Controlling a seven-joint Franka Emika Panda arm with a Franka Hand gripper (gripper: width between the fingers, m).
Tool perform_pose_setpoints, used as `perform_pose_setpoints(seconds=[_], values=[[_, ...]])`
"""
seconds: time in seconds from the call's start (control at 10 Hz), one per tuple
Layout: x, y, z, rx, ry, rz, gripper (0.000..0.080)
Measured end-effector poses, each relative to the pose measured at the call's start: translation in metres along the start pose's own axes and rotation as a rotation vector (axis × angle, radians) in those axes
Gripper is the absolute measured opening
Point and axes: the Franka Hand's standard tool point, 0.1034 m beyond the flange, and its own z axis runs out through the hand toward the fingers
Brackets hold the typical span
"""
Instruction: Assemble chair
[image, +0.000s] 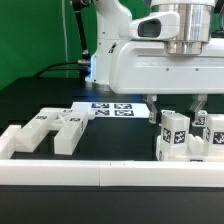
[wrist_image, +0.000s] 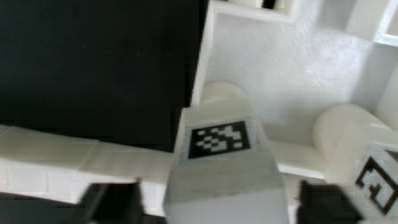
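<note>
The chair is partly built from white tagged parts. Several upright pieces (image: 173, 136) stand at the exterior view's right, and flat pieces (image: 62, 126) lie at its left. My gripper (image: 180, 116) is lowered over the right group. In the wrist view a white bar with a square tag (wrist_image: 217, 140) runs between my gripper's (wrist_image: 222, 206) dark fingers (wrist_image: 107, 203). The fingers flank the bar closely, and a thin gap still shows on one side. A second rounded white piece (wrist_image: 349, 132) lies beside the bar.
The marker board (image: 110, 108) lies behind the middle of the black table. A long low white border rail (image: 100, 176) runs along the front edge and turns up at the exterior view's left. A green backdrop stands behind.
</note>
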Motion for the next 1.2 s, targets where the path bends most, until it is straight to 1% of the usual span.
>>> perform_pose_setpoints(seconds=[0.1,0.2,0.5,0.9,1.2], values=[[0.0001,0.0001,-0.0001,0.0,0.0,0.0,0.0284],[0.0001,0.0001,-0.0001,0.0,0.0,0.002,0.0288],[0.0004,0.0006,-0.0004,0.001,0.001,0.288,0.0288],[-0.0016,0.0048,-0.0002,-0.003,-0.004,0.527,0.0288],[-0.0055,0.0083,-0.0007,-0.011,-0.017,0.609,0.0292]])
